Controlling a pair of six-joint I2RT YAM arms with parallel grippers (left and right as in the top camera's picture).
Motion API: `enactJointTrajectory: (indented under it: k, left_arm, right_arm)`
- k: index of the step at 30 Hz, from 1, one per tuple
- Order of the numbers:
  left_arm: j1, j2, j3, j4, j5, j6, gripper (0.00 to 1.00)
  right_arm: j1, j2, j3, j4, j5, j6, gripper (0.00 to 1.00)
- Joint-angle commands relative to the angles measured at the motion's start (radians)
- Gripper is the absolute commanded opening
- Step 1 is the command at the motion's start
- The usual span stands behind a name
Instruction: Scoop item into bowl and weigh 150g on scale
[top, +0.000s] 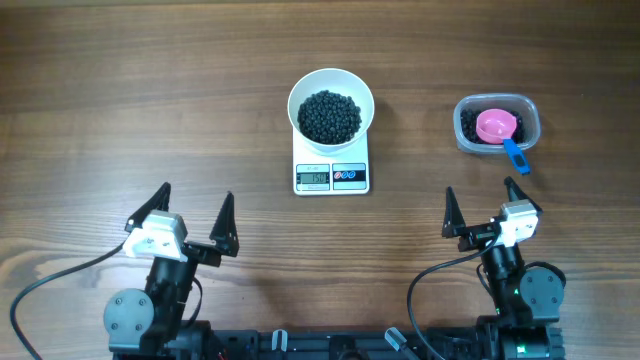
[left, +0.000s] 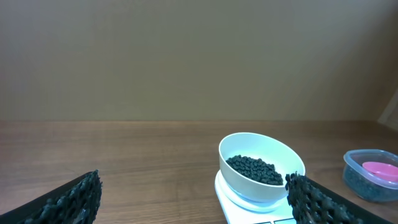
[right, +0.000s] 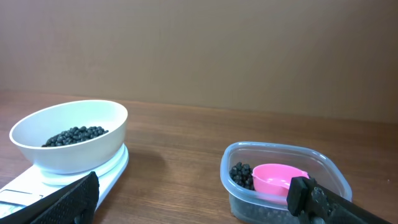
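Both grippers at near edge, jaws spread wide, empty: left gripper (top: 196, 192), right gripper (top: 481, 188). Beyond, centre: beans (top: 330, 116) heaped in bowl (top: 297, 95) on scale (top: 331, 176). Far right: tub (top: 531, 120) holding scoop (top: 494, 126) and more beans. Display (top: 314, 178) seen only from overhead, digits unreadable.

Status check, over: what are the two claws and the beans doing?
Open, empty: left gripper, right gripper. On the scale, bowl holding beans; scoop resting in tub. Nothing blocking.
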Motion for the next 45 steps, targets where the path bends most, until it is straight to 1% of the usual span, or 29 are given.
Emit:
enactJointTrajectory:
  k: [1, 10, 16, 19, 23, 30, 34, 45]
  left_arm:
    - [0.006, -0.044, -0.064, 0.050, 0.012, -0.017, 1.00]
    - [0.006, -0.053, -0.238, 0.320, -0.033, -0.017, 1.00]
    - [0.006, -0.053, -0.317, 0.429, -0.034, -0.034, 1.00]
    - [0.007, -0.053, -0.318, 0.411, -0.044, -0.081, 1.00]
    - [0.007, -0.053, -0.318, 0.371, -0.053, -0.098, 1.00]
    - [0.007, -0.053, -0.318, 0.198, -0.055, -0.098, 1.00]
    - [0.007, -0.053, -0.318, 0.190, -0.075, -0.096, 1.00]
    - [0.007, -0.053, -0.318, 0.192, -0.063, -0.095, 1.00]
  right_arm:
    - [0.005, -0.014, -0.002, 0.003, -0.005, -0.009, 0.99]
    - [0.005, -0.014, -0.002, 0.003, -0.005, -0.009, 1.00]
    - [0.005, -0.014, -0.002, 0.003, -0.005, -0.009, 1.00]
    - [0.005, -0.014, -0.002, 0.003, -0.005, -0.009, 1.00]
    - [0.005, -0.014, -0.002, 0.003, -0.005, -0.009, 1.00]
    - [0.005, -0.014, -0.002, 0.003, -0.005, -0.009, 1.00]
    - [0.005, -0.014, -0.002, 0.003, -0.005, -0.009, 1.00]
    - [0.005, -0.014, -0.002, 0.003, -0.005, -0.009, 1.00]
